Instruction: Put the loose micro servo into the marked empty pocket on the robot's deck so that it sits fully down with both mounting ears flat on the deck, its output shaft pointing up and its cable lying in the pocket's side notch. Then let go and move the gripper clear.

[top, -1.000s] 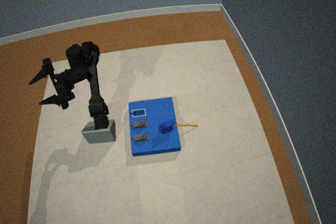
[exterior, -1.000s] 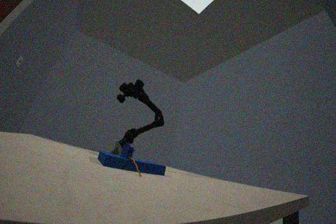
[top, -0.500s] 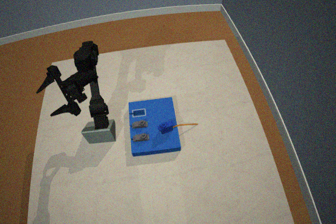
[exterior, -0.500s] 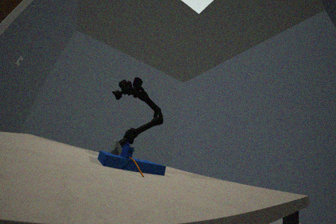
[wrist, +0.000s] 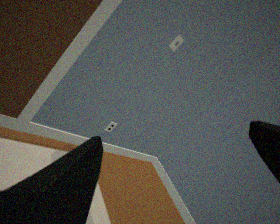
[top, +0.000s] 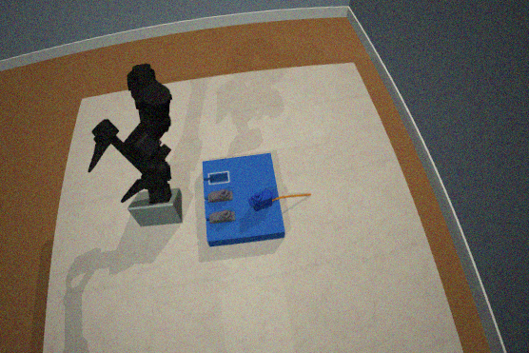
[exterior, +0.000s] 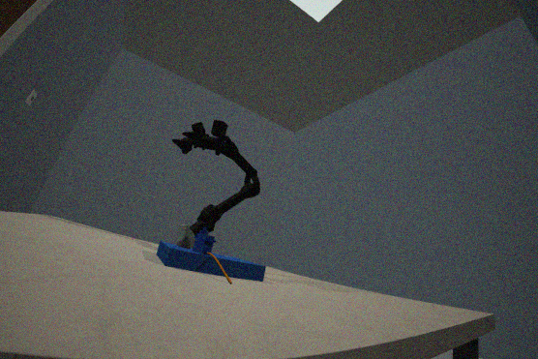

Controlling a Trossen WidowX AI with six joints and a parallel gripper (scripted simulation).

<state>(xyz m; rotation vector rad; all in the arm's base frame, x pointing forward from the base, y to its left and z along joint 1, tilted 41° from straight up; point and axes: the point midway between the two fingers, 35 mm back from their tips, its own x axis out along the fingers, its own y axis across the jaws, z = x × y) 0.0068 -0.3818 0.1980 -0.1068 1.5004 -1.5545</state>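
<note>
The loose micro servo point(top: 262, 200) point(exterior: 202, 241) is blue and rests on top of the blue deck point(top: 249, 166) point(exterior: 244, 270), near its edge farther from the arm. Its orange cable point(top: 292, 196) point(exterior: 221, 269) runs out past that edge. Which way its shaft points is too small to tell. The marked pocket point(top: 219, 177), outlined in white, is empty, with a dark notch on its left. My gripper point(top: 106, 186) point(wrist: 174, 135) is wide open and empty. It is high above the table, on the arm's side and away from the servo.
Two grey servos point(top: 220, 195) point(top: 222, 216) sit in the deck in a row with the pocket. The arm's grey base block point(top: 159, 215) stands left of the deck in the top view. The pale table point(top: 333, 279) point(exterior: 97, 303) surrounds both.
</note>
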